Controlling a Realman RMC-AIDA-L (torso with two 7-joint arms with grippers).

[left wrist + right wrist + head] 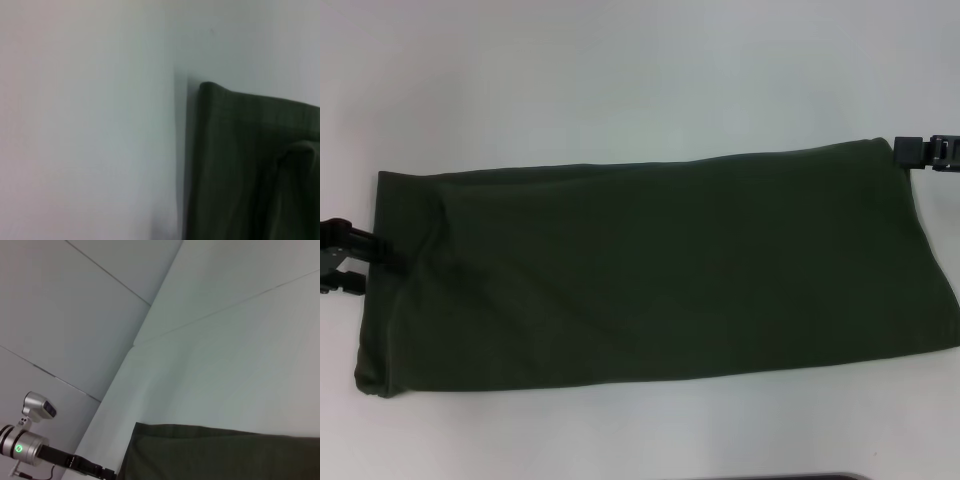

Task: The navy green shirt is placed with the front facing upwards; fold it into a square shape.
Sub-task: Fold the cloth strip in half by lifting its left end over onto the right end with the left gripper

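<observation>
Folded shirt stretching across the counter between two tools

The navy green shirt [650, 265] is lying flat on the white counter [620, 70] as a long folded band, its long axis running side to side before the robot and tilting slightly, the right end sitting farther from the robot than the left. No lettering or collar is showing on the upper face.

The left tool [345, 262] is sitting at the shirt's left short edge, about midway along it, its dark fingers [368, 247] spread one above the other and touching the cloth's border; whether any fabric is lying between them cannot be told.

The right tool [925, 152] is at the shirt's far right corner; whether it is spread or pinching the cloth cannot be told.

In the left wrist view, a folded corner of the shirt [250, 160] is resting on the counter.
</observation>
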